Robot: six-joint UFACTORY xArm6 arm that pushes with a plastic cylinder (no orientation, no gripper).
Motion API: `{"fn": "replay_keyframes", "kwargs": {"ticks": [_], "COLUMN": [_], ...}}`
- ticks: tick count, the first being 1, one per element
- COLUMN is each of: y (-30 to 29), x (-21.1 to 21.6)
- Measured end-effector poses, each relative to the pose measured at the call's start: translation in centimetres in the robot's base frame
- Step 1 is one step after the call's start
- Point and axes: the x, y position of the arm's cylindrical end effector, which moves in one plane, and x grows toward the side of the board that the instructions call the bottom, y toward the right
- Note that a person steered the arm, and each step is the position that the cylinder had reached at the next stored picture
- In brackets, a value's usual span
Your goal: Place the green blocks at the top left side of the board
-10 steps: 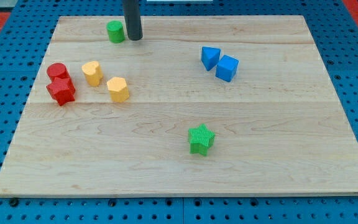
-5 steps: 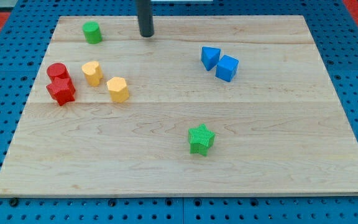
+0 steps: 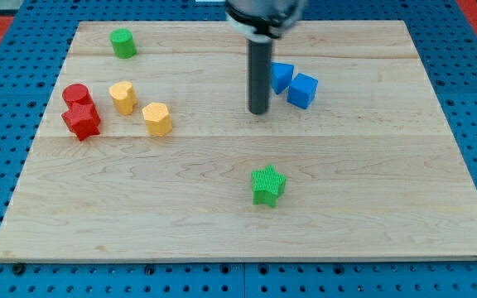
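A green cylinder (image 3: pixel 122 42) stands near the board's top left corner. A green star (image 3: pixel 267 184) lies right of centre, toward the view's bottom. My tip (image 3: pixel 259 110) rests on the board near the middle, well above the green star and just left of the blue blocks. It touches no block.
Two blue blocks (image 3: pixel 281 77) (image 3: pixel 302 90) sit side by side right of my tip. Two yellow blocks (image 3: pixel 122 97) (image 3: pixel 157 118) and two red blocks (image 3: pixel 77 95) (image 3: pixel 81 121) are grouped at the view's left. The wooden board (image 3: pixel 387 207) lies on a blue pegboard.
The green cylinder was pushed left toward the top left corner. My tip then left it and moved right and down to the board's middle, beside the blue blocks.
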Motion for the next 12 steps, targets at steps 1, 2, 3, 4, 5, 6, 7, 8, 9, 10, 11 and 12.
{"fn": "replay_keyframes", "kwargs": {"ticks": [1,2,3,4,5,6,7,8,9,10,11,12], "y": [3.4,2.9,-3.6,-3.7,-7.1,-7.2,-11.0,-10.4,-8.8,-10.4,-15.0,-13.4], "x": [7.7,14.2,11.5,6.8,6.1,10.9,5.8,3.0,3.0,-1.3,-7.3,-7.9]}}
